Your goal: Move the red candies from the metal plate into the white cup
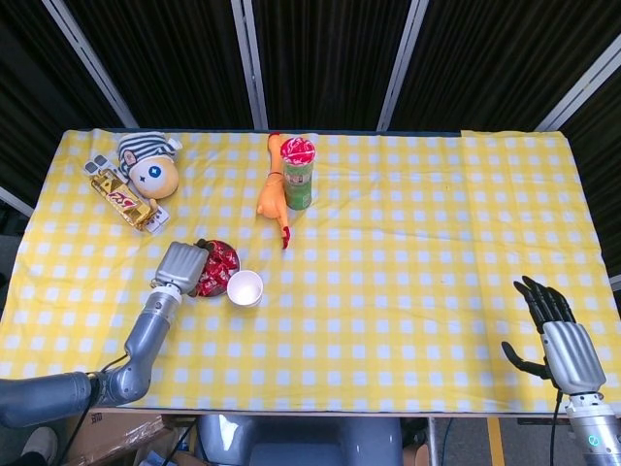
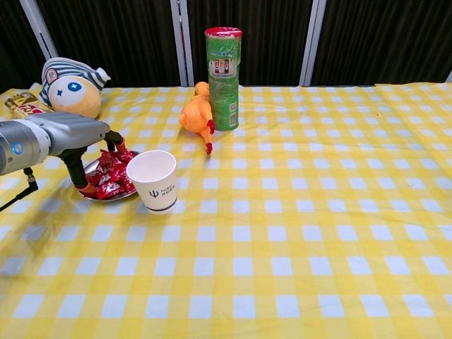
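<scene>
Counter (image 1: 388, 291) w/ yellow-white check cloth.

Metal plate (image 2: 134, 154) near front-left of counter, holding a heap of red candies (image 2: 113, 180); same candies seen in head view (image 1: 221, 269). Plate rim partly hidden under candies and hand; a good part shows in chest view.

White cup (image 1: 245, 287) upright, mouth open, just beside plate on its right, looks to be touching or nearly so, can't tell which. Chest view: cup (image 2: 155, 181) has a small dark logo on its side. No candies visible inside from head view.

Left hand (image 1: 181, 267) sits over left part of plate, arm coming in from front-left corner. Chest view shows dark fingers (image 2: 76, 169) pointing down into candy heap at plate's left edge. Fingers down among the wrappers; whether they clamp a candy, can't tell, the grip point is hidden.

Right hand (image 1: 555, 325) far off at front-right edge of counter, well apart from plate and cup. Fingers apart, straight, holding nothing. Not seen in chest view.

Other stuff, back of counter: green can (image 2: 223, 78) w/ red lid, upright; orange rubber chicken (image 2: 197, 116) lying just beside it, touching or nearly. Back-left: round-headed doll (image 1: 148, 167) w/ striped cap; snack packet (image 1: 124, 201) beside it.
</scene>
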`<state>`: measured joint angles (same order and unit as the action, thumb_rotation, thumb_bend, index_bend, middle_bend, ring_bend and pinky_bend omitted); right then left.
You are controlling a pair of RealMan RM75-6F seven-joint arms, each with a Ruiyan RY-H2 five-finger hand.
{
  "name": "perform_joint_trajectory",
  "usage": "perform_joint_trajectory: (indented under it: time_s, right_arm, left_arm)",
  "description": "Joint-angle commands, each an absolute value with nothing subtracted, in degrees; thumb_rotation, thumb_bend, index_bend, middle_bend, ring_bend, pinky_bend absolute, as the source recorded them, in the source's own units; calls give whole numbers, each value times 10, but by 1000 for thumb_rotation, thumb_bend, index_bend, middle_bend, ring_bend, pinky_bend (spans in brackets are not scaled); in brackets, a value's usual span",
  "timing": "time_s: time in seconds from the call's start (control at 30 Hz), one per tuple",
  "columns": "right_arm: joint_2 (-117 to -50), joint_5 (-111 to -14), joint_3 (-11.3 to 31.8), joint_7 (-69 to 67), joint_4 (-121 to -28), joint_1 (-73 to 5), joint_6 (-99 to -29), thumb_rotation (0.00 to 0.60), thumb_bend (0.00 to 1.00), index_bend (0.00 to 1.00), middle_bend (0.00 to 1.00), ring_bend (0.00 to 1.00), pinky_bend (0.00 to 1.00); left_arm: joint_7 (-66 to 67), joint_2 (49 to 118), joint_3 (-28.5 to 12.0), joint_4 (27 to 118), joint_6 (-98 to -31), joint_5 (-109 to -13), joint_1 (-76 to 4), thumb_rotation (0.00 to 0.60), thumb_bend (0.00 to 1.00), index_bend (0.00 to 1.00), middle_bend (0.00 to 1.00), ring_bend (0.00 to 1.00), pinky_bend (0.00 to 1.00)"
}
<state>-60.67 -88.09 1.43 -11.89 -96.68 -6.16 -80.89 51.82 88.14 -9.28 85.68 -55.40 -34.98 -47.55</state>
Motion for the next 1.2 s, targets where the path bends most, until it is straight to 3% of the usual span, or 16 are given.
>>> perform_joint_trajectory:
  time_s: [0.03,0.47,0.67,0.93,1.2]
  right_arm:
    - [-607,-881,14,-118,-967,-61,-809,600,386,0,0,0,0]
    - [-607,-880,14,-119,-968,-62,-808,600,386,0,0,0,0]
    - [-606,-881,14,-120,-968,-61,-809,600,386,0,0,0,0]
    - [-607,-881,13,-118,-968,-61,-808,600,386,0,0,0,0]
    - [-608,-882,13,-116,-969,-61,-809,600,386,0,0,0,0]
  left_arm:
    - [514,882,-87,853,-554,-347,-477,600,242,217,208,820,873]
    - [506,905,-73,829,-559,-346,-493,600,253,262,277,820,873]
    - [503,917,-68,815,-569,-354,-498,600,295,347,396,822,875]
    - [488,939,-70,782,-585,-380,-500,600,441,498,599,835,886]
    - [459,958,-75,749,-595,-415,-497,600,478,581,702,846,894]
